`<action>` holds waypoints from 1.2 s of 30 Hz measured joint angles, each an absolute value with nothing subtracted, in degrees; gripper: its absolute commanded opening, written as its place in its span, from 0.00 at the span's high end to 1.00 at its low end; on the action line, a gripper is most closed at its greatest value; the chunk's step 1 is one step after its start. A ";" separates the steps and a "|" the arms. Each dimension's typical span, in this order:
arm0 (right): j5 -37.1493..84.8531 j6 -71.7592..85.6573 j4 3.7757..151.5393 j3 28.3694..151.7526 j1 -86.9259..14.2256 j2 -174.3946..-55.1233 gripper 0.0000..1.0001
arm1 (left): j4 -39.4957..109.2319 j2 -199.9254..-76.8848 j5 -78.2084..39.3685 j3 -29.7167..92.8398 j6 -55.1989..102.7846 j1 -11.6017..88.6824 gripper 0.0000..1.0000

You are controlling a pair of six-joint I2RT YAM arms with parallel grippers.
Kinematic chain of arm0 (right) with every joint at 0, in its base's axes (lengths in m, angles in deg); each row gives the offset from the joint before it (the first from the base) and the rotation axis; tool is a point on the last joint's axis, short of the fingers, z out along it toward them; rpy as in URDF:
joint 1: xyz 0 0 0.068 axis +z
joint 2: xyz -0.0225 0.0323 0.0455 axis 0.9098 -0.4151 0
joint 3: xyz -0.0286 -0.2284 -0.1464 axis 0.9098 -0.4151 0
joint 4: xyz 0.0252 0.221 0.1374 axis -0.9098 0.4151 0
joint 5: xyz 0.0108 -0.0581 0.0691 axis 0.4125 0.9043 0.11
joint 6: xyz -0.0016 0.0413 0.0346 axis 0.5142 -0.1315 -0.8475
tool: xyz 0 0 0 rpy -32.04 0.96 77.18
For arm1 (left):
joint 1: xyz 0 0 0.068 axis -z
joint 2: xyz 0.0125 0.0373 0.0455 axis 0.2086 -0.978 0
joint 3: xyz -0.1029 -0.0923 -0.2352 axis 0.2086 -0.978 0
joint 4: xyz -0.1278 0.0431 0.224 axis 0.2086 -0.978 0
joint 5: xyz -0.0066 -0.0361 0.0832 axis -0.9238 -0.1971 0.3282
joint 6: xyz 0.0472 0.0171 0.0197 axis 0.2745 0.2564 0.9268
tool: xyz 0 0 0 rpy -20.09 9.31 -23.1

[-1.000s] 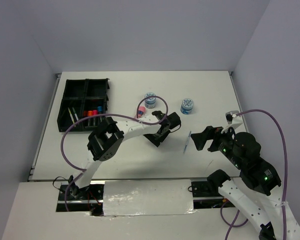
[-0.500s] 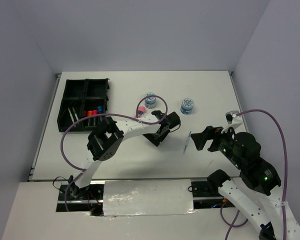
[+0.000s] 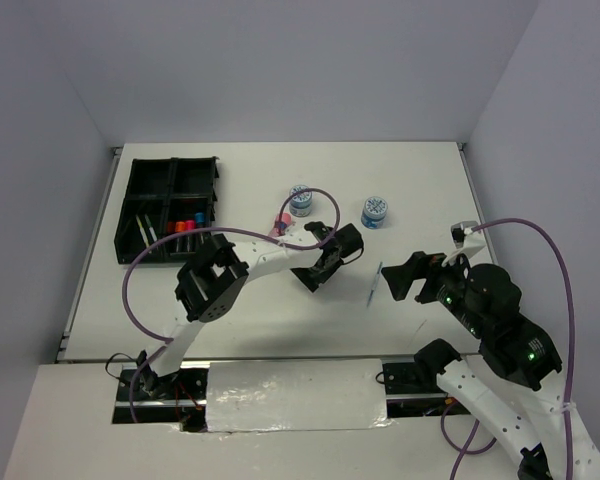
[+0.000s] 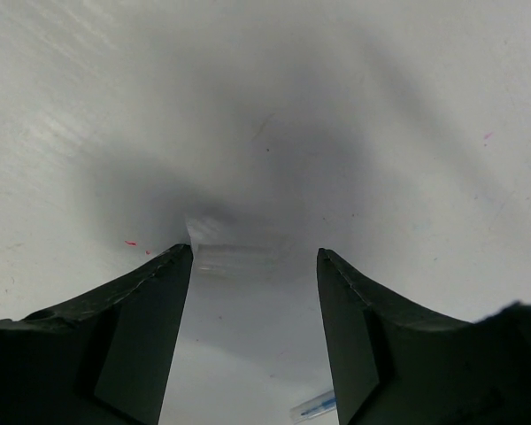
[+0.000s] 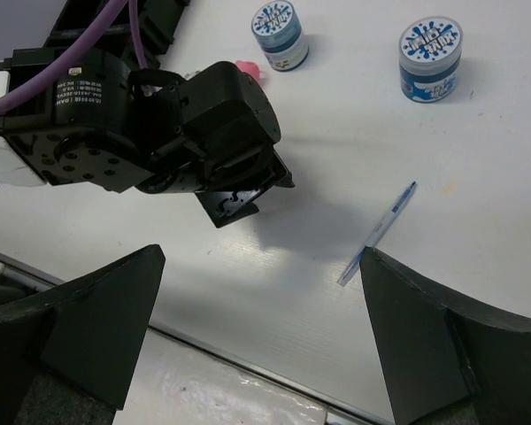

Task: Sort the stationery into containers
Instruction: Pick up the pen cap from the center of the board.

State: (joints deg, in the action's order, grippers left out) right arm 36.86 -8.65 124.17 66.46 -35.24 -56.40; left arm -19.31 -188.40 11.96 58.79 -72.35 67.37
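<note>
The shift is slight. In the top view the left gripper (image 3: 313,279) has edged a touch toward 3 o'clock. At its 11 o'clock, the pink tube (image 3: 282,219) now shows less of itself than before. The purple cable (image 3: 302,192) looping off the left arm has swung across the tube and now cuts over its pink.

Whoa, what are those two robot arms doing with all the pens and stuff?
They are tidying stationery into the black tray, which already has markers and thin pens in it. The left gripper hangs open low over the table, gripping nothing I can make out. The right gripper is wide open near a blue pen. That pen, two round tubs and a pink tube are not yet sorted.
</note>
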 measured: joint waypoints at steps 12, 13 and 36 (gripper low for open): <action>36.82 -8.67 124.17 66.48 -35.26 -57.23 0.00 | -17.98 -188.84 14.23 58.94 -56.79 67.17 0.31; 36.82 -8.67 124.17 66.48 -35.26 -57.36 0.00 | -18.02 -188.95 14.32 58.94 -56.33 67.17 0.31; 36.66 -8.91 123.98 66.48 -35.26 -58.39 0.00 | -21.10 -190.44 15.85 61.30 -56.31 68.68 0.32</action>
State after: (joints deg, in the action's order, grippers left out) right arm 36.66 -8.91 123.98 66.48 -35.26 -58.39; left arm -21.10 -190.44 15.85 61.30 -56.31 68.68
